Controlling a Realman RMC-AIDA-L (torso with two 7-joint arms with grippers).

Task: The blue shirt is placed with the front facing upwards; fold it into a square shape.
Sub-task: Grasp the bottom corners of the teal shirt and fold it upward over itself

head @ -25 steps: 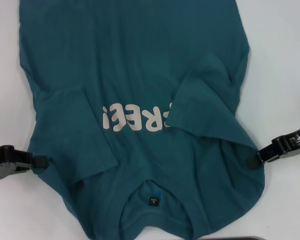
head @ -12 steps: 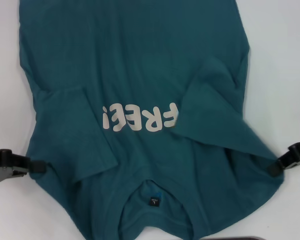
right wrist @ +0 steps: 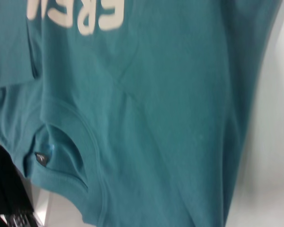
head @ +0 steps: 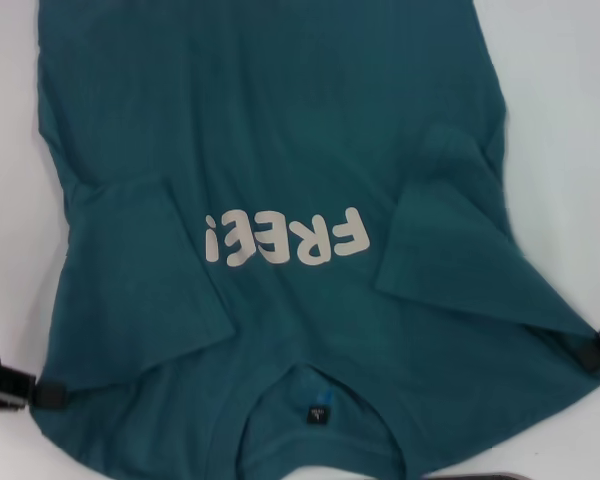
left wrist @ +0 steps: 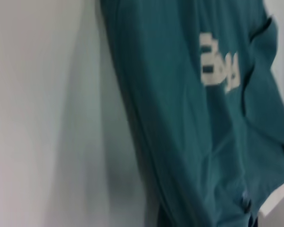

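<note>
White table (head: 560, 120) bears blue shirt (head: 280, 130); grippers (head: 46, 395) (head: 592, 356) flank its shoulders

Shirt spread on the table, one end effector at each near corner.

The blue shirt (head: 280, 150) lies flat on the table (head: 560, 120), collar nearest the robot, hem farthest. Both sleeves lie folded inward over the chest, flanking the lettering (head: 285, 238). The left end effector (head: 50, 393) meets the shirt's near-left edge; the right end effector (head: 595, 352) meets its near-right edge.
</note>
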